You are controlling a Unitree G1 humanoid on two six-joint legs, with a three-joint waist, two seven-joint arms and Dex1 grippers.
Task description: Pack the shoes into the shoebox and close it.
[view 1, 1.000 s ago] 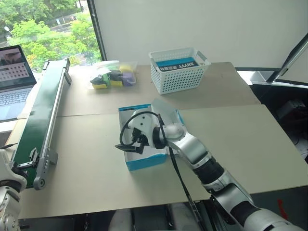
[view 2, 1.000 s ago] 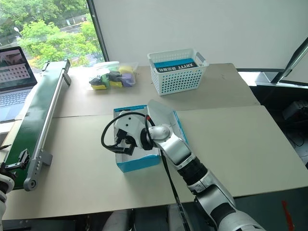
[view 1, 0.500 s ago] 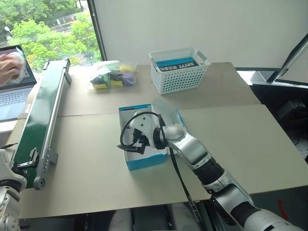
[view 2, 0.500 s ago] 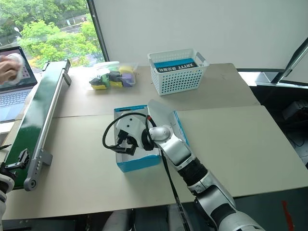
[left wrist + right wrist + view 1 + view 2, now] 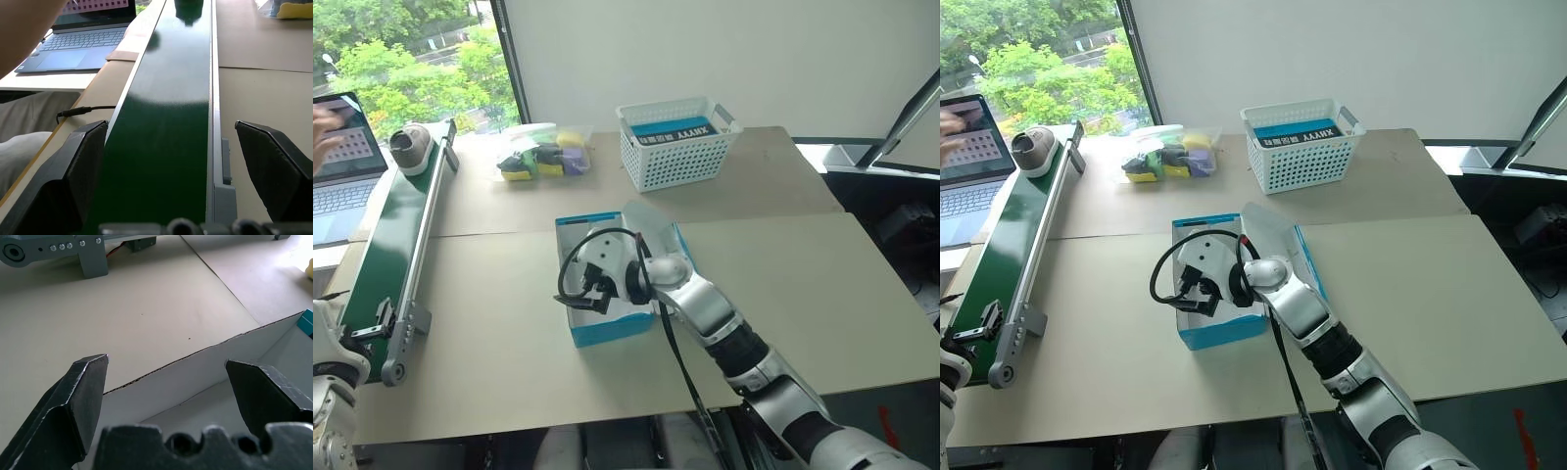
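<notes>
The open blue shoebox (image 5: 607,313) sits mid-table under the right gripper (image 5: 582,294), jaws wide and empty, while one shoe (image 5: 411,147) rides the green conveyor's (image 5: 396,235) far end near a laptop (image 5: 342,162), the left gripper (image 5: 181,161) spread empty over the belt, white basket (image 5: 675,147) behind.

Only readable text I see: upside-down white letters, roughly "XHVYY", on the black-banded blue item (image 5: 674,129) inside the white lattice basket (image 5: 677,157). Laptop (image 5: 342,147) screen too small to read.

Matt cardboard shoebox (image 5: 607,328) w/ white inside, glossy green belt (image 5: 166,122), plastic basket (image 5: 675,147)
</notes>
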